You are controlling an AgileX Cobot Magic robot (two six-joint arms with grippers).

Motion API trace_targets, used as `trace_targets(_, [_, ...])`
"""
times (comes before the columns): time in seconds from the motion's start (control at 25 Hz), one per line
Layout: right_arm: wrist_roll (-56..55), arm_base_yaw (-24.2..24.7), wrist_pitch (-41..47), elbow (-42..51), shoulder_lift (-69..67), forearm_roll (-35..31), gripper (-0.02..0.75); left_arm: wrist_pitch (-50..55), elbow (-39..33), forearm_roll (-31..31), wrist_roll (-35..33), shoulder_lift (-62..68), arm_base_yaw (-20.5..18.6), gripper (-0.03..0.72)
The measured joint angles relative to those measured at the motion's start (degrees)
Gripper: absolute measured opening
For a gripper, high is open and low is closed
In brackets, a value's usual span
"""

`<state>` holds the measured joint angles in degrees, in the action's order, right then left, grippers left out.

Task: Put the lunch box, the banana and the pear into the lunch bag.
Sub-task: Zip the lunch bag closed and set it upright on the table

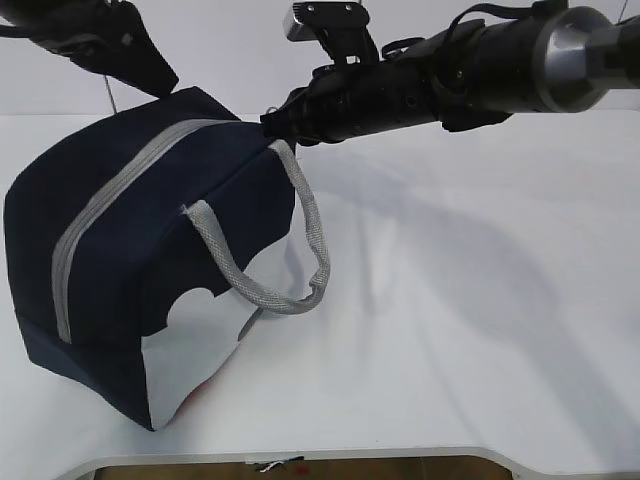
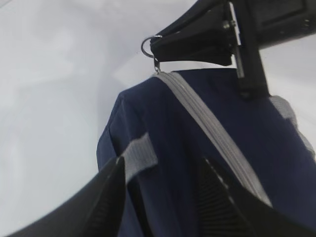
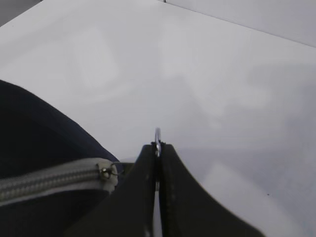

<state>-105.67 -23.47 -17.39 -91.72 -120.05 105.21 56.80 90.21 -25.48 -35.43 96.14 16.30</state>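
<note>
The navy lunch bag [image 1: 150,230] lies on the white table with its grey zipper [image 1: 110,200] closed along the top. My right gripper [image 1: 272,122] is at the bag's far end, shut on the metal ring of the zipper pull [image 3: 157,134]. In the right wrist view, the gripper [image 3: 158,146] pinches the ring just past the slider [image 3: 104,173]. My left gripper [image 2: 162,163] hovers open over the bag's top. A grey handle strap [image 2: 140,157] lies beside its left finger [image 2: 111,192]. The lunch box, the banana and the pear are out of view.
A grey webbing handle [image 1: 300,250] loops out from the bag's near side over the white lower panel [image 1: 200,350]. The white table [image 1: 480,320] stretches to the right of the bag, with its front edge low in the exterior view.
</note>
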Motion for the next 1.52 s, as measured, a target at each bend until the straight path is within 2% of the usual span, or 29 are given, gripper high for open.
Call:
trace_targets(0.24, [0.00,0.00,0.00,0.00,0.00,0.00,0.017,0.00,2.01,-0.89,0.00,4.94,0.00,0.363])
trace_targets(0.32, [0.00,0.00,0.00,-0.08,0.00,0.00,0.017,0.00,2.01,-1.14,0.00,6.01,0.00,0.335])
trace_targets(0.4, [0.00,0.00,0.00,-0.08,0.00,0.00,0.017,0.00,2.01,-1.18,-0.27,6.69,0.00,0.243])
trace_targets(0.48, [0.00,0.00,0.00,-0.08,0.00,0.00,0.017,-0.28,2.01,-1.18,-0.84,6.85,0.00,0.098])
trace_targets(0.52, [-0.02,0.00,0.00,-0.08,0.00,0.00,0.017,-0.36,2.16,-1.18,-1.26,6.94,0.00,0.058])
trace_targets(0.6, [-0.12,0.00,0.00,-0.08,0.00,0.00,0.017,-0.21,3.01,-1.18,-1.91,6.98,0.00,0.032])
trace_targets(0.88, [-0.22,0.23,0.55,-0.14,-0.61,-0.11,0.017,3.92,7.67,-0.21,-2.22,7.50,0.00,0.024])
trace_targets(1.52, [-2.89,2.02,-3.08,-0.64,-4.02,-1.67,0.017,5.48,8.04,0.14,-2.34,7.76,0.00,0.022])
